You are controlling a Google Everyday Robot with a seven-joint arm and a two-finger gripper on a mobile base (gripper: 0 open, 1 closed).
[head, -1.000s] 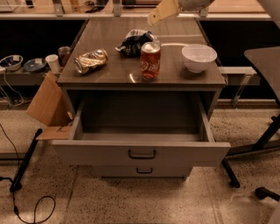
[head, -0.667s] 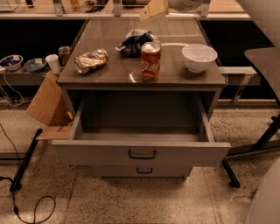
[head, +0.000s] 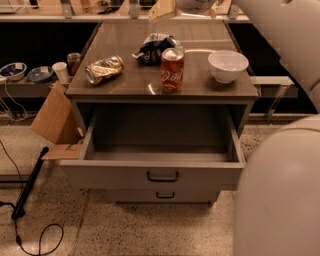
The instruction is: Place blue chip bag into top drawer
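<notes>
The blue chip bag (head: 154, 47) lies crumpled on the cabinet top, toward the back, just behind a red soda can (head: 172, 69). The top drawer (head: 162, 175) is pulled fully open and its grey inside is empty. My gripper (head: 172, 7) is at the top edge of the camera view, above and behind the bag and not touching it. It is partly cut off by the frame and holds nothing that I can see.
A crushed gold-brown can (head: 104, 69) lies left on the cabinet top (head: 125, 85), and a white bowl (head: 228, 65) stands right. The smaller lower drawer (head: 164, 196) is shut. My white arm (head: 280, 190) fills the right side. A cardboard box (head: 55, 120) and a cable (head: 30, 235) are on the left.
My gripper has moved left along the top edge, toward the spot above the bag. My arm has come into view and now covers the right side. The objects have not moved.
</notes>
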